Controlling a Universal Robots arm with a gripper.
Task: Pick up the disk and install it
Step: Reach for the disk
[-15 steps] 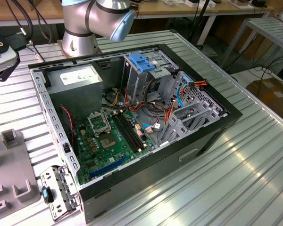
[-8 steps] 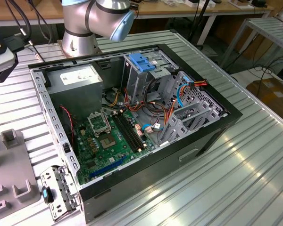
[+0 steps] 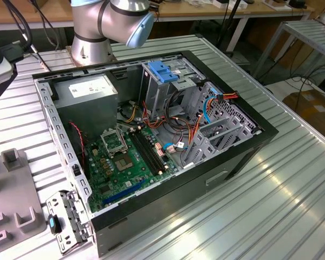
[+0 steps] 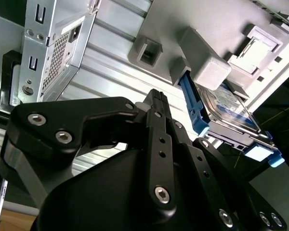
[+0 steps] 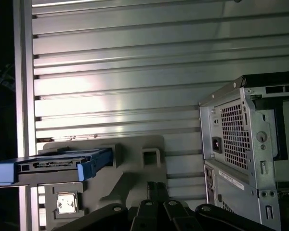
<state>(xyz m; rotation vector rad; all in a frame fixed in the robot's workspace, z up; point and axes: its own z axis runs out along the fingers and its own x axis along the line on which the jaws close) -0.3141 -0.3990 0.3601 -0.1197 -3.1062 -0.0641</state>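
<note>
Listing from the wrist outward:

- Gripper [image 4: 156, 94]: black, fingers drawn together, nothing held between them. It hangs above the table, apart from the disk.
- Grey holder [image 4: 156, 29]: a moulded block with square sockets, lying flat on the table just beyond the gripper.
- Disk [image 4: 231, 108]: silver body, white label with a blue band, blue carrier frame along its edges. It is seated in a slot of the grey holder, with one end projecting past the block. In the first wrist view it is edge-on [image 5: 53, 166]. It is not in the computer case.
- Table [image 5: 111, 72]: ribbed aluminium, carrying everything listed.
- Computer case [image 3: 233, 162]: black, lying on its side with the panel off, beside the grey holder. In the exterior view it contains:
  - a green motherboard [image 3: 124, 162];
  - a grey power supply [image 3: 92, 92];
  - a metal drive cage with a blue cap [image 3: 162, 73];
  - red and orange cables [image 3: 192, 127].
- Loose metal bracket [image 3: 67, 216]: has a blue knob and lies on the table at the case's near corner.
- Arm base [image 3: 92, 38]: grey, standing behind the case.
</note>
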